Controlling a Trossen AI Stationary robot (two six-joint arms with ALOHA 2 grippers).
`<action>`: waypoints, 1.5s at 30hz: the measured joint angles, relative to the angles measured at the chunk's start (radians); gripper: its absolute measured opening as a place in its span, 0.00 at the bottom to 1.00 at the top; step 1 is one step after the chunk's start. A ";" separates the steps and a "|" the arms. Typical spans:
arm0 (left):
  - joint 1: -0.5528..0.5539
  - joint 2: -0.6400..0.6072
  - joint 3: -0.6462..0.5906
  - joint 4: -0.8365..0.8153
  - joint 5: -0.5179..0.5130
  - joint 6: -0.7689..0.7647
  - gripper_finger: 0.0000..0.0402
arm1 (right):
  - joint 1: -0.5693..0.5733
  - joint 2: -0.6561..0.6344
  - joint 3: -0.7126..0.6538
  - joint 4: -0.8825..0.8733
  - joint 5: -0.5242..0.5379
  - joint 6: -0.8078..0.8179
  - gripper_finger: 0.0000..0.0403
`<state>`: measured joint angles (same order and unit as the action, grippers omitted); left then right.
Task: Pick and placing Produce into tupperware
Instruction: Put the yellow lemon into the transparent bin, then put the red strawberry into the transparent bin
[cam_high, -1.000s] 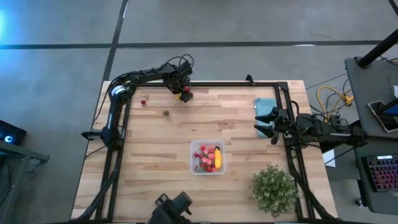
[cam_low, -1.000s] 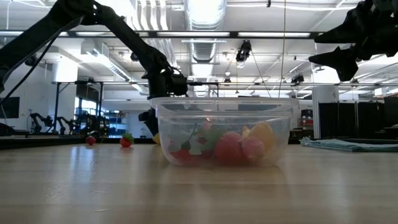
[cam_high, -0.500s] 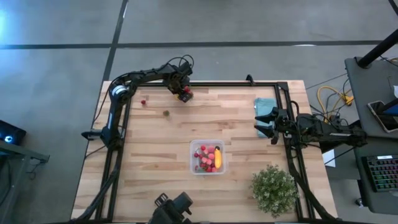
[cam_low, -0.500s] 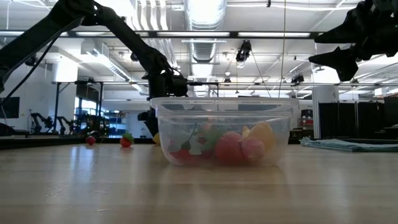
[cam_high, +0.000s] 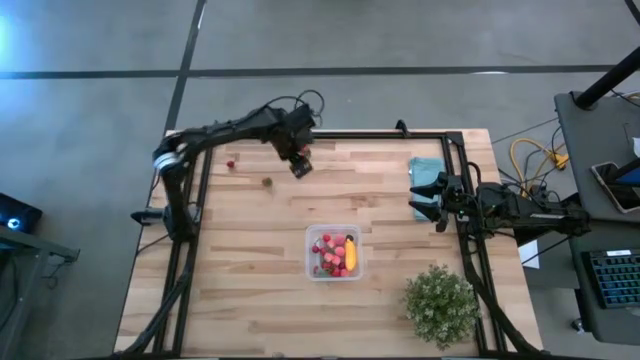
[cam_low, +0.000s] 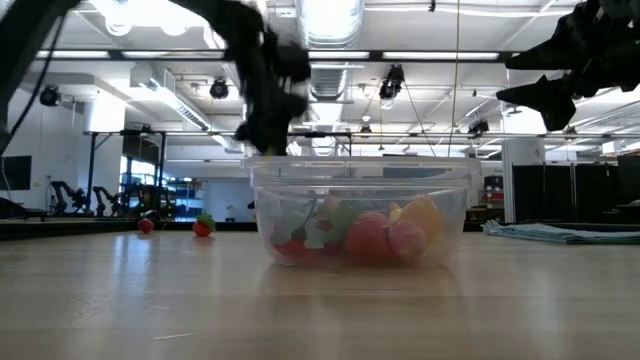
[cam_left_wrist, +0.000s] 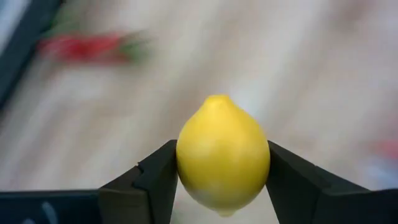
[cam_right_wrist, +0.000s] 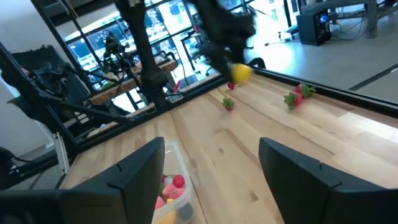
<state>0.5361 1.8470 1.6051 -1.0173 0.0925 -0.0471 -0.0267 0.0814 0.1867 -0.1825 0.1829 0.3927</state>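
The lemon (cam_left_wrist: 222, 157) sits squarely between the two dark fingers (cam_left_wrist: 145, 181) of the left gripper (cam_high: 299, 163), one finger pressed to each flank, its pointed tip poking out past the fingertips. That is a firm clamp, the fingers about half apart with the yellow fruit filling the gap. The gripper hangs in the air over the far side of the table (cam_high: 240, 260), and from the right wrist view the lemon shows as a yellow blob under the dark arm. Below and beyond the fingers, a red strawberry (cam_high: 231, 164) and a darker piece (cam_high: 267, 182) lie loose on the wood. The tupperware (cam_high: 334, 252) stands well apart, mid-table, already holding red pieces and a banana (cam_high: 350, 253). Over at the table's right edge the right gripper (cam_high: 425, 199) waits, fingers spread wide, nothing between them.
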 joint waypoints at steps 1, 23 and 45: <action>-0.040 -0.040 0.000 0.005 0.045 0.000 0.46 | 0.000 0.000 0.000 0.000 0.000 0.000 0.63; -0.678 0.123 0.009 0.223 0.029 -0.401 0.50 | 0.000 0.000 0.000 0.000 0.000 0.000 0.63; -0.314 -0.074 0.033 0.125 -0.178 -0.317 0.81 | 0.000 0.000 0.000 0.000 0.000 0.000 0.62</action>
<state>0.2216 1.7725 1.6382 -0.8921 -0.0859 -0.3646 -0.0269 0.0814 0.1867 -0.1825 0.1833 0.3927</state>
